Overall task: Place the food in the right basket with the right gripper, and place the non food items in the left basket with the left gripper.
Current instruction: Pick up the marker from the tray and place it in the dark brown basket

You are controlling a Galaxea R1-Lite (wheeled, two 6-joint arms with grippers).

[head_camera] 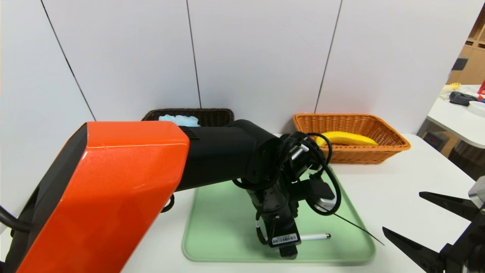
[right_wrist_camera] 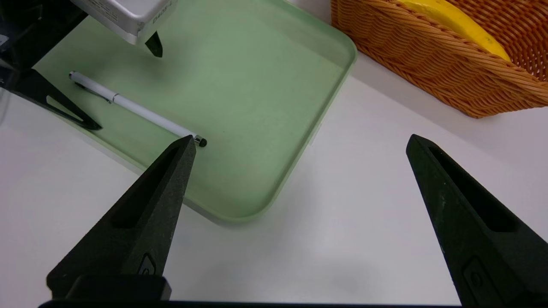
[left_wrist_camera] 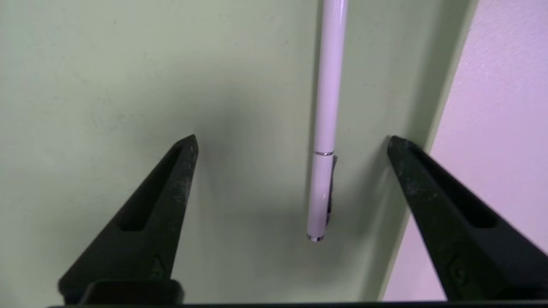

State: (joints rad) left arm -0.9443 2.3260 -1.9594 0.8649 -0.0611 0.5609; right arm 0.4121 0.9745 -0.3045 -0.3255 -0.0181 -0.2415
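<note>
Pen (left_wrist_camera: 324, 128) lies on green tray (left_wrist_camera: 107, 85) between open left gripper (left_wrist_camera: 293, 139) fingers

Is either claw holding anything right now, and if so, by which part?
Nothing is held. The left claw hangs open over the slim white pen on the pale green tray, fingers either side of its clip end, not touching. The right claw is open and empty.

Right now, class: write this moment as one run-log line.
left gripper: open, straddling pen on green tray | right gripper: open, idle | banana: in orange basket | pouf: in dark basket
</note>
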